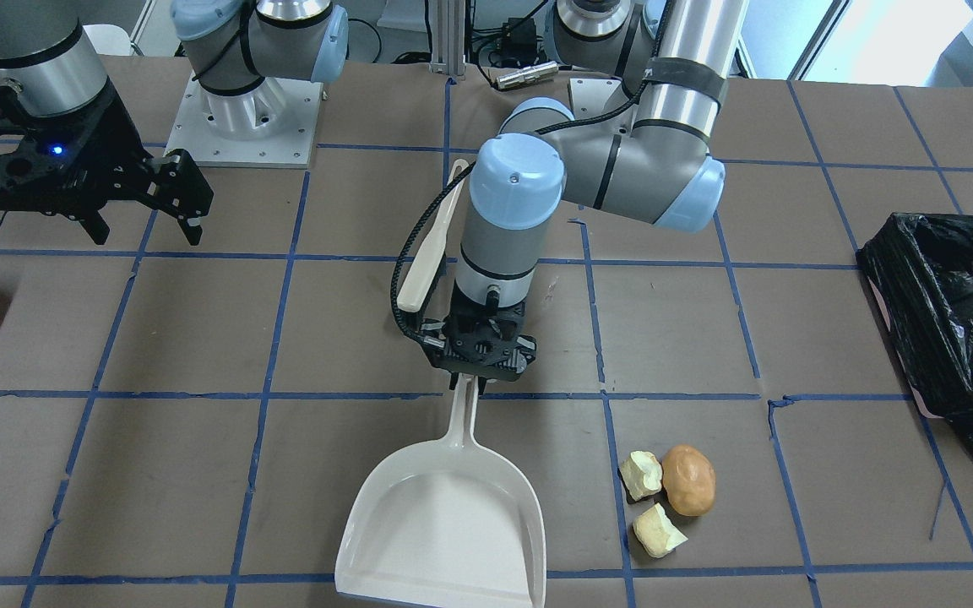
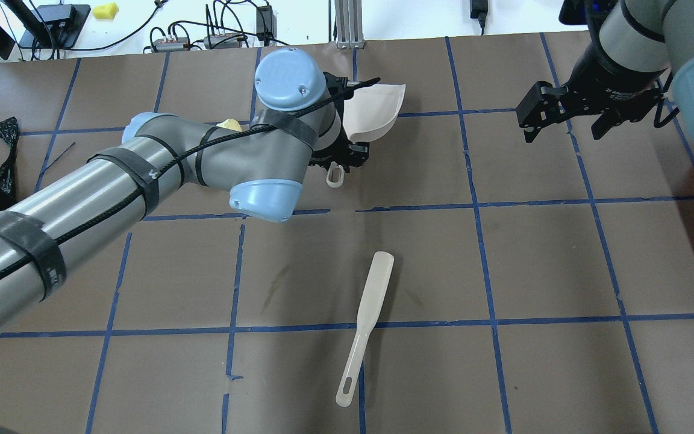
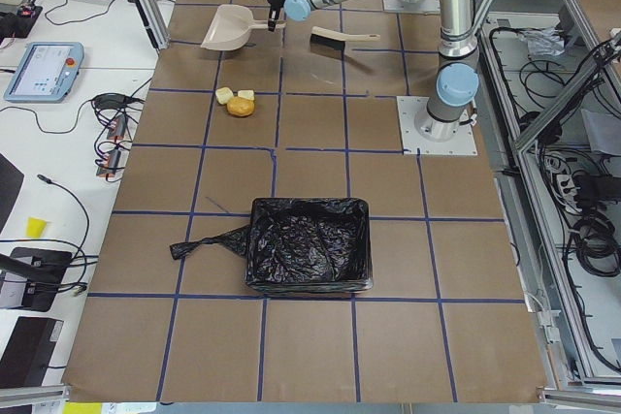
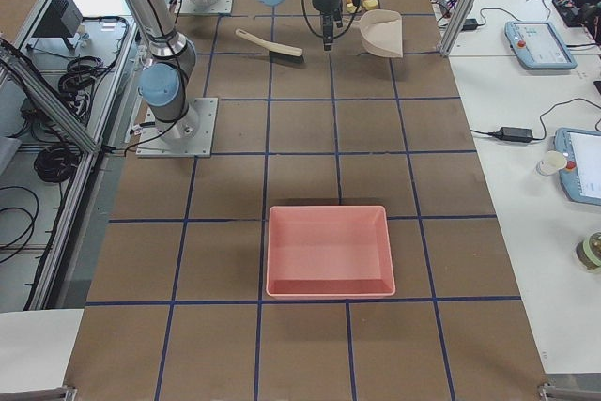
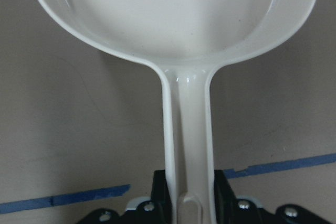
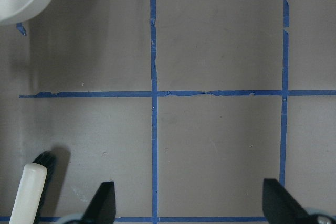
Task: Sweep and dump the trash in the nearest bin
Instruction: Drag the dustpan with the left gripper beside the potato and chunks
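The left arm reaches across, its jaws at the dustpan handle; a brush lies on the counter.

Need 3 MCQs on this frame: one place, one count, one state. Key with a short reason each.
1. Where is the brush?
A) in a bin
B) held by a gripper
C) lying on the table

2. How many pieces of trash are on the table?
A) two
B) three
C) five

3. What is the left gripper doing?
A) shut on the dustpan handle
B) open above the trash
C) shut on the brush

Key:
1 C: the overhead view shows it flat on the table with nothing touching it.
2 B: the front view shows one orange lump and two pale yellow chunks beside the dustpan.
3 A: the left wrist view shows the handle running in between its fingers.
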`<state>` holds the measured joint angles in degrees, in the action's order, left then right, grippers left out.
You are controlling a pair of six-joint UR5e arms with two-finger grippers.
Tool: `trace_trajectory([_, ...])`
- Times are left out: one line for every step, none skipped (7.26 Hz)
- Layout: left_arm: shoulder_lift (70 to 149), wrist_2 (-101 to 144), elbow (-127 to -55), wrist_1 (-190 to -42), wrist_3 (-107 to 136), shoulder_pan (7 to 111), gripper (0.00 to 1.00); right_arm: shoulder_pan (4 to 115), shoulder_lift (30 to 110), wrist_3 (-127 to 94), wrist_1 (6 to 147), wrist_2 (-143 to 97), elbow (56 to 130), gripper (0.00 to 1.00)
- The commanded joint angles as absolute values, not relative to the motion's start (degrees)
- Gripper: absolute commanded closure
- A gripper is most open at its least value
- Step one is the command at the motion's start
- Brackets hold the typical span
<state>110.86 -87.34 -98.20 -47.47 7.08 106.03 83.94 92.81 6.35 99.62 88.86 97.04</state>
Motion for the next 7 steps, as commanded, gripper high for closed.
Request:
trace_trajectory([105.1,-87.0,-98.9,-56.2,-8.8,97.8,0.9,83.9,93.1,6.2,99.8,88.9,97.2,0.0])
trace_trajectory([103.4,-87.4,-99.3,-59.5,-16.8,94.9,0.91,83.9,92.9,6.3,99.8,88.9,97.2,0.0])
trace_trajectory([101.6,-87.5,-99.1,-63.2,-24.9,91.4,0.91,83.9,93.1,6.1,99.8,88.9,97.2,0.0])
trace_trajectory([99.8,-87.5,-99.1,-65.8,-32.5,87.7,0.91,83.9,93.1,6.1,99.7,88.9,97.3,0.0])
trace_trajectory([98.0,-87.5,-99.3,-69.1,-41.7,82.8,0.91,83.9,93.1,6.0,99.7,88.9,97.3,0.0])
trace_trajectory([97.7,-87.5,-99.0,-70.2,-51.5,77.2,0.91,84.0,93.1,5.8,99.7,88.8,97.3,0.0])
trace_trajectory([98.0,-87.5,-97.6,-72.1,-59.0,71.6,0.91,84.0,93.1,5.5,99.6,88.9,97.4,0.0])
